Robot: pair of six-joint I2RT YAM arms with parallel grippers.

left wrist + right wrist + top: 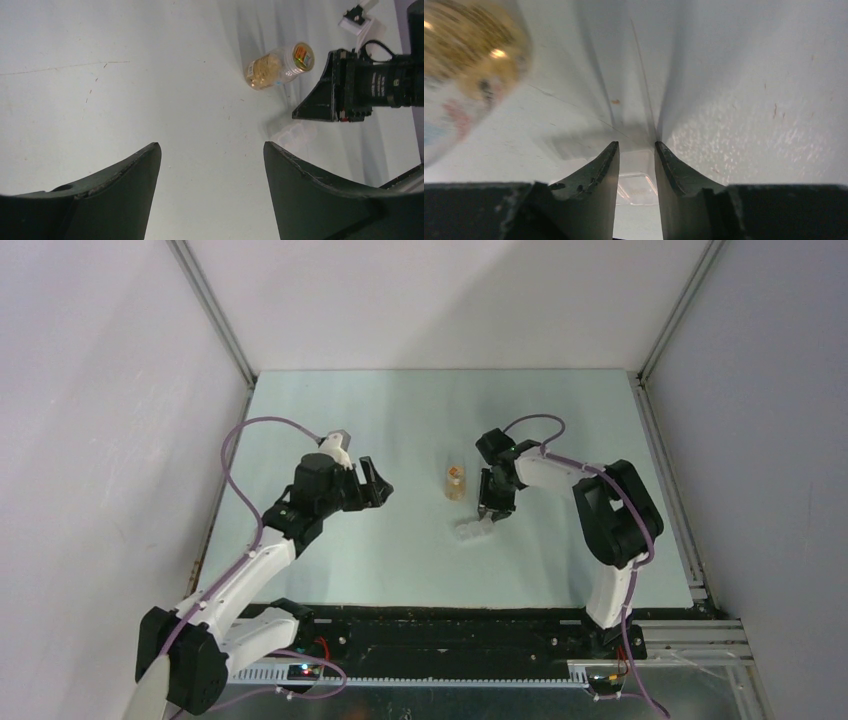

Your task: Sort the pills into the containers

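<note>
Translucent plastic pill box [470, 531] lies between the narrowed right fingers [596, 175]; clamped or not, we cannot tell. The left fingers [125, 185], apart, are farther off.

It is a robotics lab test cell: plain white walls [100, 390] in aluminium frame bars [215, 310] enclose a pale green worktop [400, 560], and two cabled robot arms [250, 570] are bolted at its near edge.
</note>
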